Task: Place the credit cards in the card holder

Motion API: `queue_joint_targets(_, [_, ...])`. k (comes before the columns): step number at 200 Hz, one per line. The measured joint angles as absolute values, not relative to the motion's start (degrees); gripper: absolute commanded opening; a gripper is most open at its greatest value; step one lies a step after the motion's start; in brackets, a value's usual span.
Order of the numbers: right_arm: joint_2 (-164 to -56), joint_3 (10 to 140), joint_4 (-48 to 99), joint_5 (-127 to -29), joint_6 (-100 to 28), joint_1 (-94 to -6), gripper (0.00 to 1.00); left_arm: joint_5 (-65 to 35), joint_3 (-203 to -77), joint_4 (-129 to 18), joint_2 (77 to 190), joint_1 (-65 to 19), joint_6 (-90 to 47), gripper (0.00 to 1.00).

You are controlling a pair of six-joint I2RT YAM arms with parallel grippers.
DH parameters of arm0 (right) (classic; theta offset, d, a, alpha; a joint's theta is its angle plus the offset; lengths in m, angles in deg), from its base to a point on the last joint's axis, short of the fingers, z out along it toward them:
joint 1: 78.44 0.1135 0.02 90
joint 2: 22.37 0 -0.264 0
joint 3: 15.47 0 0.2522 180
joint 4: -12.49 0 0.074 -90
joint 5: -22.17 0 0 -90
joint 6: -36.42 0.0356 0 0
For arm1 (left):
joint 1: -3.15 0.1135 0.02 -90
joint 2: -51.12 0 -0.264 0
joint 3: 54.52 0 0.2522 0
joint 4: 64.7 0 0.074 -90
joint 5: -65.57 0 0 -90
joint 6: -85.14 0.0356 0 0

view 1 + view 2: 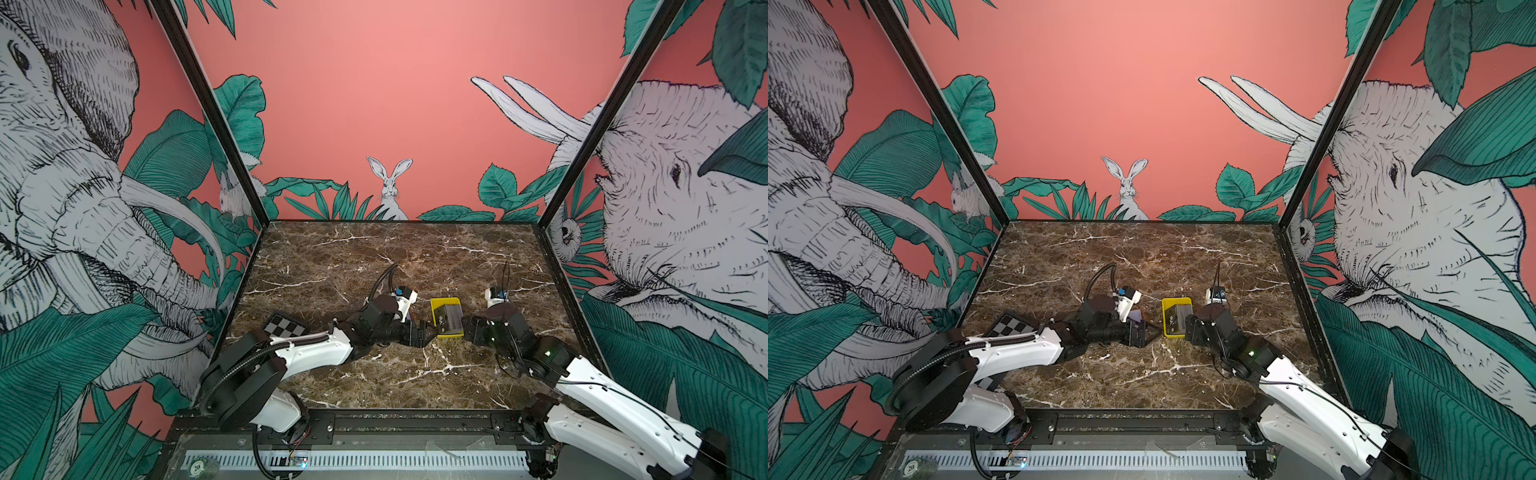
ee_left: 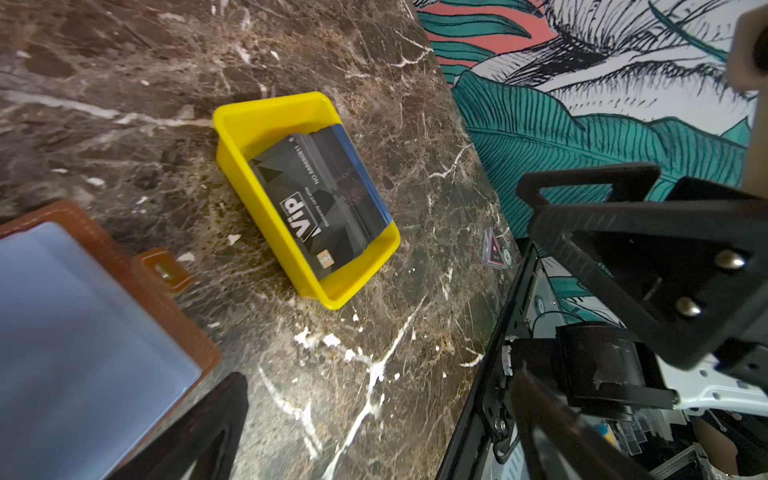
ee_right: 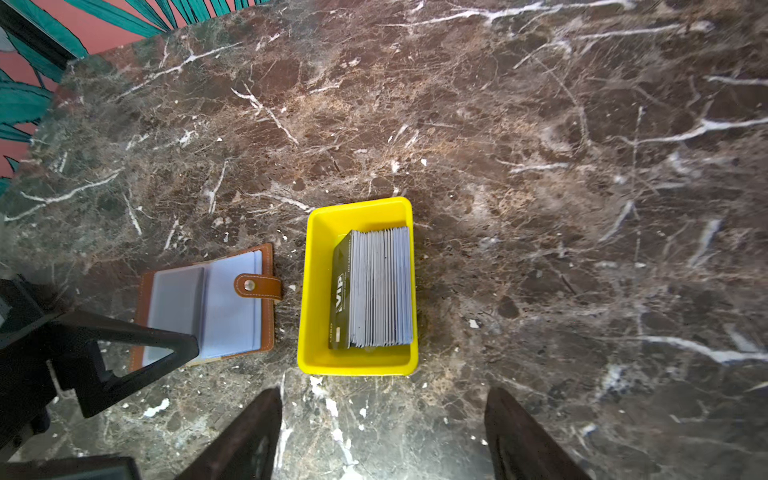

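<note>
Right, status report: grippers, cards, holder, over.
Left gripper, right gripper: jaws open, empty. Credit cards stacked in yellow tray. Card holder open beside it; nothing between.

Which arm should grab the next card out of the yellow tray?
Probably left. The left end effector is open and moving in to the cards in the tray; the right end effector, also open, is backing away.

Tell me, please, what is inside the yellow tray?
Only a stack of credit cards, standing on edge and leaning. The floor of the yellow tray beneath them is covered.
</note>
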State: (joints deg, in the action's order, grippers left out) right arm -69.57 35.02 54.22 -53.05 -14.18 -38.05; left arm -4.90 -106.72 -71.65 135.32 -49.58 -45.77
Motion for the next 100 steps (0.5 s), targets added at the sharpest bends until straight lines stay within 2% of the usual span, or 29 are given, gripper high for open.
queue_joint_targets(62, [-69.81, 33.95, 57.43, -55.76, -16.35, -44.39, 0.72, -9.27, -112.86, -73.99, 144.3, -53.77, -47.12, 0.95])
queue_joint_targets(100, [-72.5, 32.92, 57.5, -59.32, -17.2, -48.44, 0.72, -9.32, -117.03, -72.11, 146.23, -54.34, -47.19, 0.87])
